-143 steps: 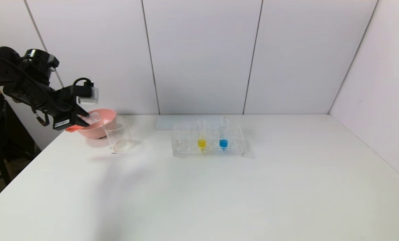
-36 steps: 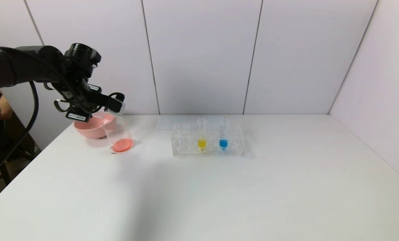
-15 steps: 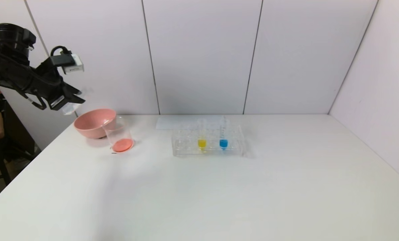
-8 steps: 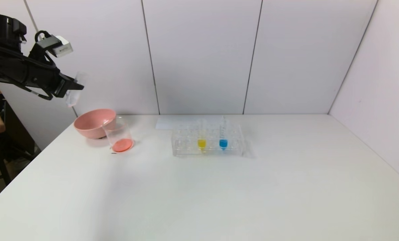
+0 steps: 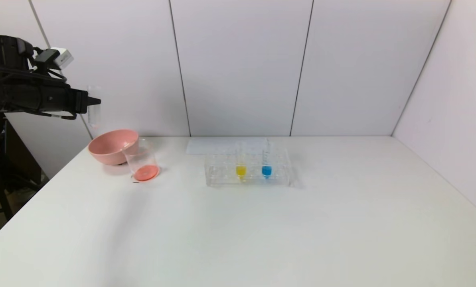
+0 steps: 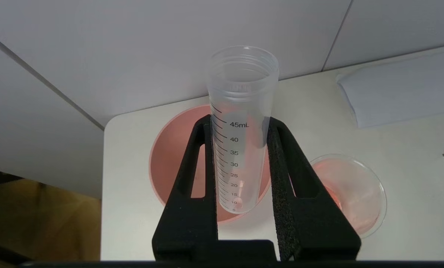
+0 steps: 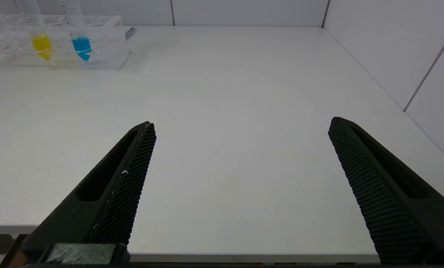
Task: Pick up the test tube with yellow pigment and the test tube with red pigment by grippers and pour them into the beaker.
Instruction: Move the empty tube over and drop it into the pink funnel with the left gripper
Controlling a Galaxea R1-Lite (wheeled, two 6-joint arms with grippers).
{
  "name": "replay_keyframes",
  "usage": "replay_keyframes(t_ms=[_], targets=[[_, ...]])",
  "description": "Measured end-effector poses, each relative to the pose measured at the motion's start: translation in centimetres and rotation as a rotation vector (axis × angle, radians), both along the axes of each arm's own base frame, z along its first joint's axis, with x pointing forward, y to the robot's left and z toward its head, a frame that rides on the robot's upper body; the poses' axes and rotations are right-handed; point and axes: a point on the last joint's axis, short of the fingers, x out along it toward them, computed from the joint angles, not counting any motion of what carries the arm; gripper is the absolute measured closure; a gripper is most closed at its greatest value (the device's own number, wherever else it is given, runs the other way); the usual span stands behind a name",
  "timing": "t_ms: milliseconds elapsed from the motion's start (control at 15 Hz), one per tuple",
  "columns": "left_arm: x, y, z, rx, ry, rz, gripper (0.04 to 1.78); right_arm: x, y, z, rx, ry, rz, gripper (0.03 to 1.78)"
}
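My left gripper (image 5: 91, 101) is shut on the emptied red-pigment test tube (image 5: 94, 107), which it holds upright high above the pink bowl (image 5: 112, 146). In the left wrist view the clear graduated tube (image 6: 240, 123) sits between the black fingers (image 6: 195, 149) with only a faint pink trace at its bottom. The beaker (image 5: 141, 160) stands beside the bowl with orange-red liquid in its bottom; it also shows in the left wrist view (image 6: 350, 193). The yellow-pigment tube (image 5: 240, 163) stands in the clear rack (image 5: 222, 169). My right gripper (image 7: 240, 128) is open and empty, low near the table's front edge.
A blue-liquid tube (image 5: 266, 161) stands next to the yellow one in the rack. A white sheet (image 5: 206, 145) lies behind the rack. Wall panels close the back and right. The table's left edge runs just beside the bowl.
My left gripper poured red liquid into the beaker, then rose and drew back to the left. Over the last second it turned the empty tube from tilted to upright.
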Motion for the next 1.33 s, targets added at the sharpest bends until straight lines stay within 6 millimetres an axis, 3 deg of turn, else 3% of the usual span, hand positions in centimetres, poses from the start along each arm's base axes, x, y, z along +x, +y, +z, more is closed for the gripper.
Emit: replay_keyframes(t_ms=[400, 1333], targets=[[1.9, 0.7, -3.0, -0.178, -0.185, 0.090, 1.38, 0.0, 0.0, 0.0, 0.000, 0.000, 0.000, 0.11], [5.8, 3.4, -9.8, -0.219, -0.063, 0.147, 1.39, 0.0, 0.0, 0.0, 0.000, 0.000, 0.000, 0.11]])
